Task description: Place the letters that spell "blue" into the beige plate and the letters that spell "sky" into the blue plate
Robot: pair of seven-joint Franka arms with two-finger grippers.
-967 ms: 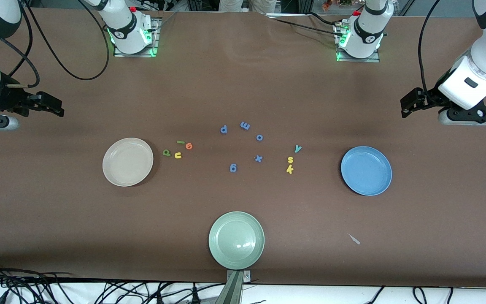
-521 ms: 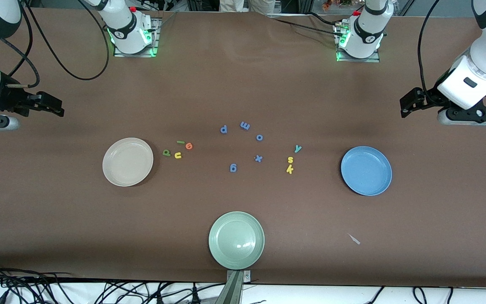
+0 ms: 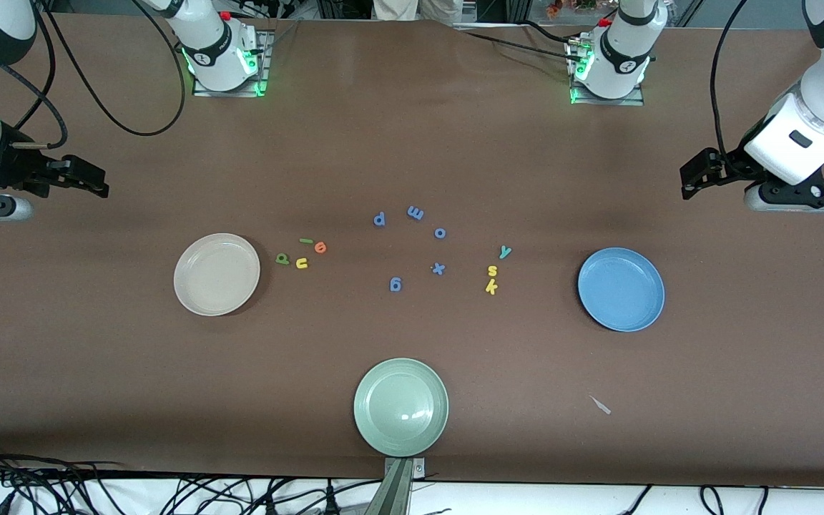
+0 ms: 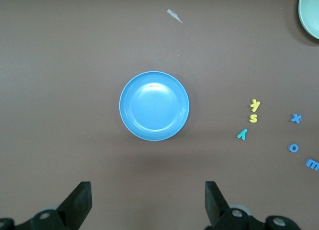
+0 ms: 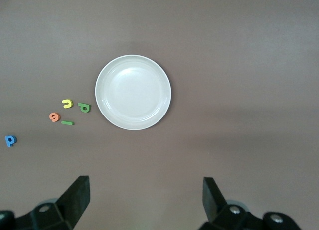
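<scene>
The beige plate (image 3: 217, 274) (image 5: 133, 92) lies empty toward the right arm's end. Beside it sit the green "b" (image 3: 282, 259), green "l" (image 3: 306, 241), yellow "u" (image 3: 302, 263) and orange "e" (image 3: 320, 247). The blue plate (image 3: 621, 289) (image 4: 154, 106) lies empty toward the left arm's end, with yellow "s" (image 3: 492, 270), yellow "k" (image 3: 491, 287) and teal "y" (image 3: 505, 251) beside it. My right gripper (image 3: 90, 180) (image 5: 145, 182) hangs open and empty over bare table by the beige plate. My left gripper (image 3: 694, 177) (image 4: 147, 187) hangs open and empty by the blue plate.
Several all-blue letters (image 3: 415, 212) lie scattered mid-table between the two groups. A pale green plate (image 3: 401, 407) sits by the table's edge nearest the front camera. A small pale scrap (image 3: 601, 405) lies nearer the camera than the blue plate.
</scene>
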